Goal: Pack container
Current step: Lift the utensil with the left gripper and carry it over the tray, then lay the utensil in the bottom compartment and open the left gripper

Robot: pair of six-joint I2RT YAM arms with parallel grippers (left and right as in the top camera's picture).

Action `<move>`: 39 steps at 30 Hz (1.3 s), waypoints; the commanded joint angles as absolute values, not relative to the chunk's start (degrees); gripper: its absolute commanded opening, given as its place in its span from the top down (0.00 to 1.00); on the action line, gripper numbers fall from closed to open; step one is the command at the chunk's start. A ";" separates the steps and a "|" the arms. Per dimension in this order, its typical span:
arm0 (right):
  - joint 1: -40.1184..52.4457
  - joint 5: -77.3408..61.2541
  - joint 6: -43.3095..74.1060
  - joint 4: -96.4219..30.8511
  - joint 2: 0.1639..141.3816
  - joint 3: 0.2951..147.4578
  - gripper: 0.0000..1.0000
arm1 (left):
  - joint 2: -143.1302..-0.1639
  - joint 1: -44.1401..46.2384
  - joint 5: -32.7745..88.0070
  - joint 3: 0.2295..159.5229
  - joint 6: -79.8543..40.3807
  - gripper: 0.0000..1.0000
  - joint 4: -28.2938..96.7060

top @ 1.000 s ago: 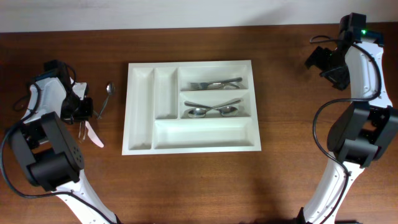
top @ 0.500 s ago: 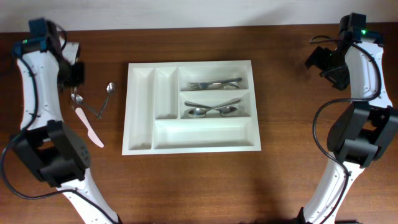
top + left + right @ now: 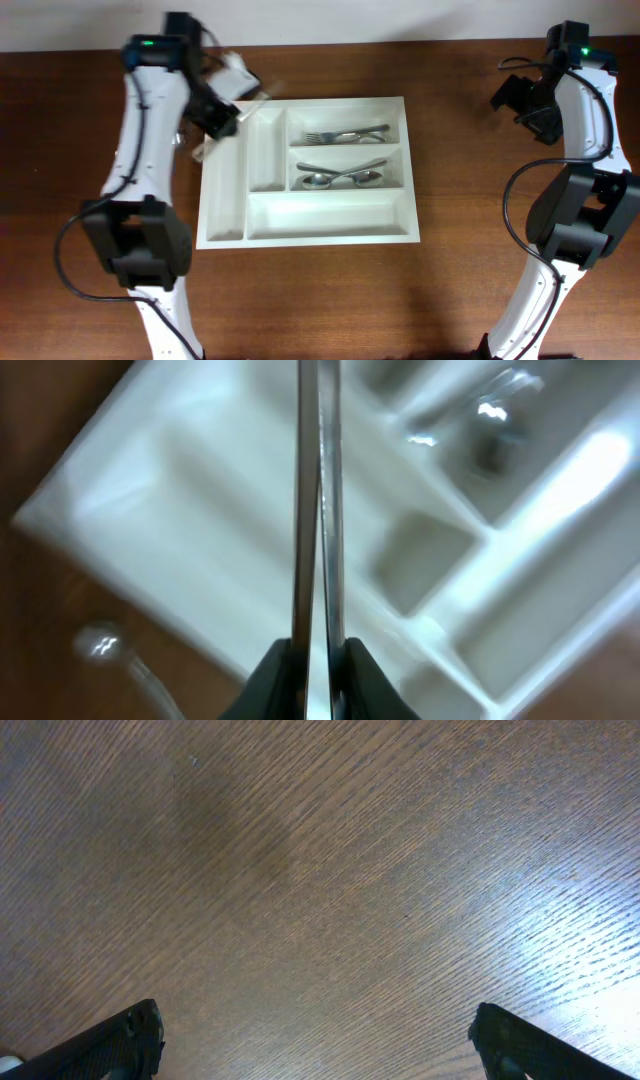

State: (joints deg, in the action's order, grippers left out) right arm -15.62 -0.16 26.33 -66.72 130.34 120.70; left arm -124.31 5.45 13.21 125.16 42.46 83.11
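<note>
The container lies mid-table, with spoons and forks in its two medium compartments. Over its far left corner the left gripper is clenched on two long thin metal sticks, like chopsticks. Well off its far right corner, the right gripper hangs released, jaws wide.

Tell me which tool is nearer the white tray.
Left. The left tool, gripping cutlery, hangs over the tray's far-left corner; the right tool is open, well off its right side.
</note>
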 commanded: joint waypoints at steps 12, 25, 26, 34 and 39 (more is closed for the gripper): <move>-15.81 -0.47 25.93 -66.59 129.71 121.80 0.01 | -125.73 17.93 20.25 119.11 59.48 0.98 89.23; -15.84 -0.45 25.93 -66.57 129.71 121.80 0.01 | -125.75 23.44 20.82 105.78 60.36 0.98 86.78; -15.84 -0.45 25.93 -66.57 129.71 121.80 0.01 | -125.75 23.57 20.82 104.95 60.36 0.98 86.15; -15.81 -0.45 25.93 -66.57 129.71 121.80 0.01 | -125.78 23.64 20.80 97.41 60.31 0.81 78.63; -15.81 -0.45 25.93 -66.57 129.71 121.80 0.01 | -125.78 23.64 20.71 96.95 60.31 0.63 76.31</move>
